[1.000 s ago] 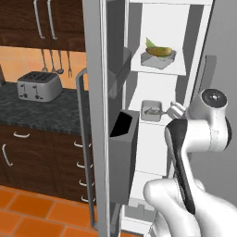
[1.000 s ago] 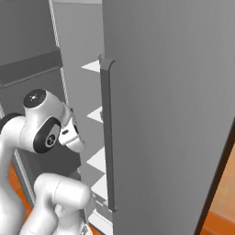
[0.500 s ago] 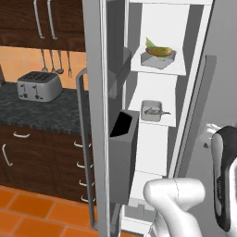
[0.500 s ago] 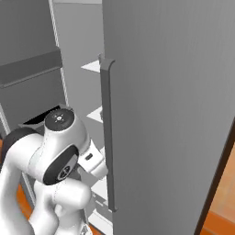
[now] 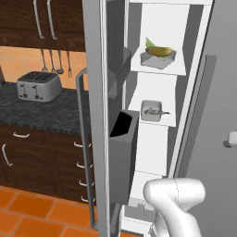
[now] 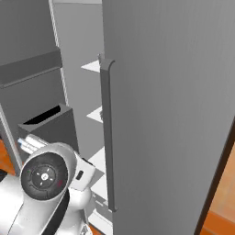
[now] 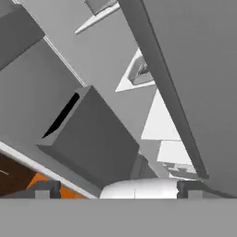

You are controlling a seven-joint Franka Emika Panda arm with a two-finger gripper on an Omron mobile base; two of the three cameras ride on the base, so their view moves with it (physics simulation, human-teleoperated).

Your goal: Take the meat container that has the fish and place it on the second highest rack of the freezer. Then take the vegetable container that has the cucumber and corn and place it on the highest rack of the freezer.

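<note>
The freezer (image 5: pixel 99 92) stands open, its white shelves showing. On the highest rack (image 5: pixel 159 69) a grey tray holds the green cucumber (image 5: pixel 152 45) and the yellow corn (image 5: pixel 161 51). One shelf down, on the second highest rack (image 5: pixel 157 122), sits a small tray (image 5: pixel 149 115) with the fish (image 5: pixel 155 111). In the hand view that tray (image 7: pixel 140 72) lies far up ahead. My gripper (image 7: pixel 118 190) is open, with fingertips (image 7: pixel 45 189) wide apart and nothing between them. It is held high, back from the shelves. My white arm (image 5: pixel 176 203) is folded at the freezer's foot.
A dark grey door bin (image 5: pixel 124 157) juts from the open left door. The closed grey right door with its long handle (image 6: pixel 108 137) stands close to the arm. A toaster (image 5: pixel 39 86) sits on the dark counter (image 5: pixel 28 115) to the left, over drawers and orange floor tiles.
The arm has pulled back from the fish shelf and stayed high. Both trays stay where they were.
</note>
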